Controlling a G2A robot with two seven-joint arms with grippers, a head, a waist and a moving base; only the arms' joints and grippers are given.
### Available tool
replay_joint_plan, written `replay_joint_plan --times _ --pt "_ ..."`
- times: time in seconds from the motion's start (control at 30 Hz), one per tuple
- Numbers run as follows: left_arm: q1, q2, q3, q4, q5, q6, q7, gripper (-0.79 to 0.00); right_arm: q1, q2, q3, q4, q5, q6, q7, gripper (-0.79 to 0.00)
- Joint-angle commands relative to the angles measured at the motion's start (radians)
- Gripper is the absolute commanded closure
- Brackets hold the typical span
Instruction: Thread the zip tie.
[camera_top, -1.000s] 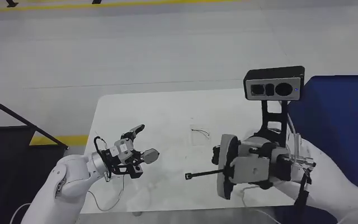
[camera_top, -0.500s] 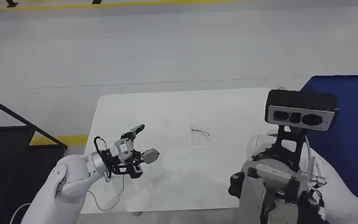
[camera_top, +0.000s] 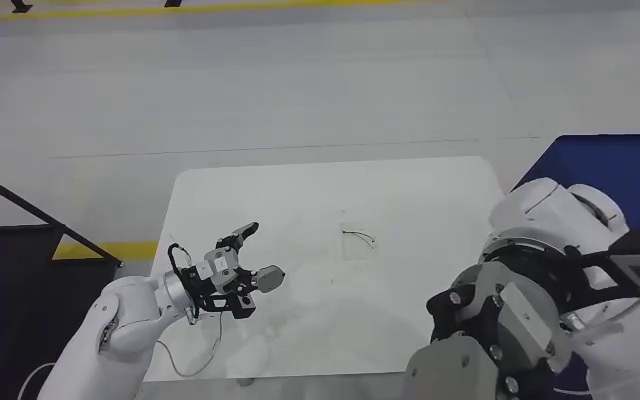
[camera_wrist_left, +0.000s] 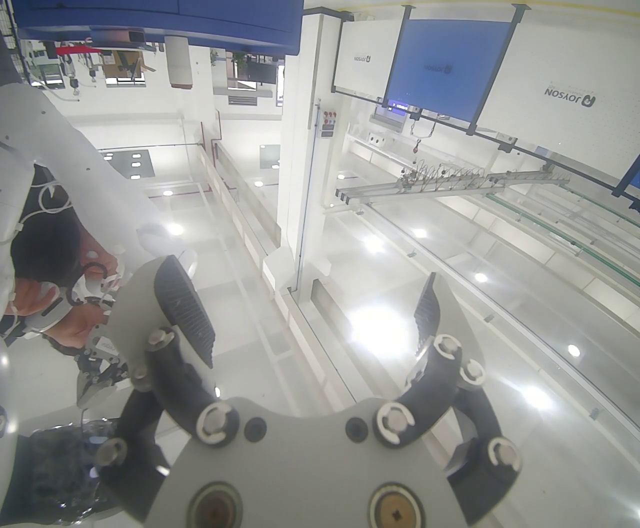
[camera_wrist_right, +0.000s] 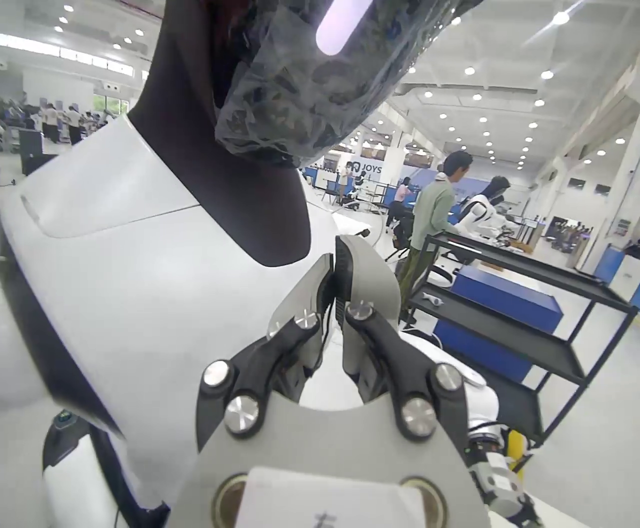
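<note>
From above, the left tool (camera_top: 262, 252) hangs spread wide over the near-left part of the table (camera_top: 420, 190), with a thin dark wire (camera_top: 357, 236) lying mid-table; the left wrist view shows its pads (camera_wrist_left: 182, 305) far apart; the right wrist view shows the right tool (camera_wrist_right: 334, 260) pinched shut on the zip tie (camera_wrist_right: 324, 330), a thin dark strip between its fingers.

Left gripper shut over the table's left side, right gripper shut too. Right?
Not quite. The left gripper is open, jaws spread wide with nothing between them; the left wrist view shows it. It is over the table's left side, and the right gripper is shut.
</note>
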Motion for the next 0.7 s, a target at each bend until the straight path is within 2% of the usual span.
replay_joint_plan --times 0.0,0.27,0.37,0.4,0.5,0.57,0.67 --pt "0.000 0.000 0.000 0.000 0.000 0.000 0.000 -0.785 0.000 -0.011 0.001 -0.004 -0.028 0.000 -0.026 0.000" --pt "0.000 0.000 0.000 0.000 0.000 0.000 0.000 -0.785 -0.033 -0.043 -0.038 -0.007 -0.015 0.000 -0.076 0.000" --pt "0.000 0.000 0.000 0.000 0.000 0.000 0.000 -0.785 -0.130 -0.046 -0.108 0.017 0.041 0.013 -0.088 0.000" --pt "0.000 0.000 0.000 0.000 0.000 0.000 0.000 -0.785 -0.165 -0.045 -0.152 0.026 0.112 0.057 -0.092 0.000" --pt "0.000 0.000 0.000 0.000 0.000 0.000 0.000 -0.785 -0.188 -0.039 -0.171 0.089 0.251 0.112 -0.036 0.000" --pt "0.000 0.000 0.000 0.000 0.000 0.000 0.000 -0.785 -0.200 -0.031 -0.128 0.163 0.290 0.104 0.016 0.000" --pt "0.000 0.000 0.000 0.000 0.000 0.000 0.000 -0.785 -0.254 -0.006 -0.037 0.288 0.292 0.155 0.121 0.000"
